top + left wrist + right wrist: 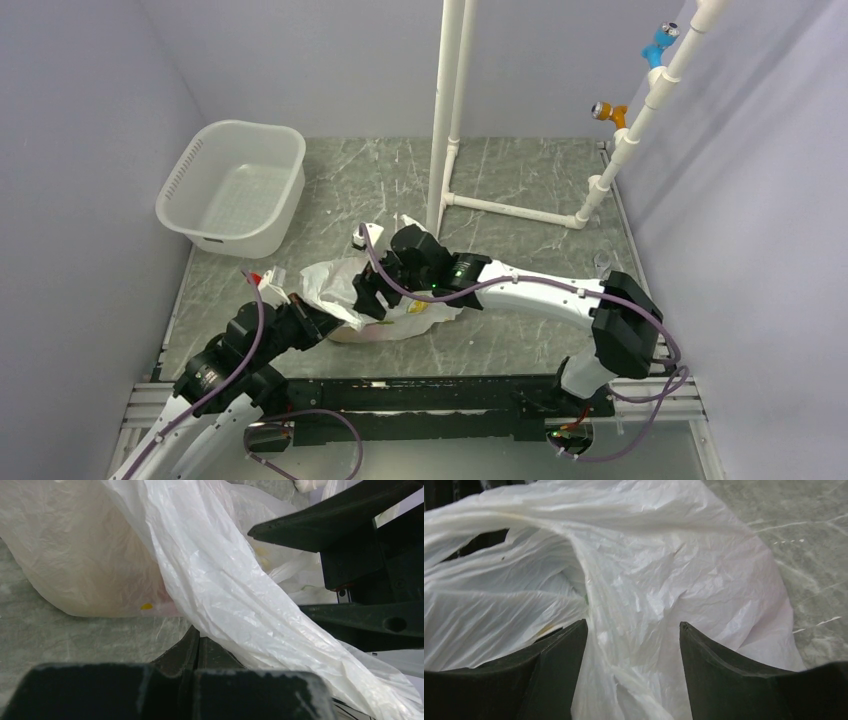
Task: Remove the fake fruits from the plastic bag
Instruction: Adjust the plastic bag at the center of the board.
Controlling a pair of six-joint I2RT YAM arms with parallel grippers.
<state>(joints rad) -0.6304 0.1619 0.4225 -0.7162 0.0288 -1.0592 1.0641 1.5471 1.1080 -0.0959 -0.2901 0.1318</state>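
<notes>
Plastic bag (335, 280) lies slumped on the marble-pattern table (520, 180), mid-table just ahead of both arms, well apart from the white perforated tub (235, 180) at far left. None of the fake fruits shows outright. A pinkish blush (159, 592) comes through the film low on the bag's belly, so I take it they sit at the bottom, inside.

Handling, by my reckoning: film is thin, crinkly and limp, and weighs next to nothing. It will slide and bunch rather than lift as one piece, and a single layer will slip out of a loose pinch. Best hold looks like a gathered fold or a handle strap near the mouth, one arm pinning while the other spreads. The fruit should be light, hard and smooth – the round ones apt to roll once free.

Left gripper (198, 642): fingers closed flat together, tips up against a long fold of film running past them. Can't confirm from here that any film is nipped between.

Right gripper (633, 625): spread wide, fingers (556, 670) down either side of a raised ridge of film, plastic bulging between them – nothing clamped.
</notes>
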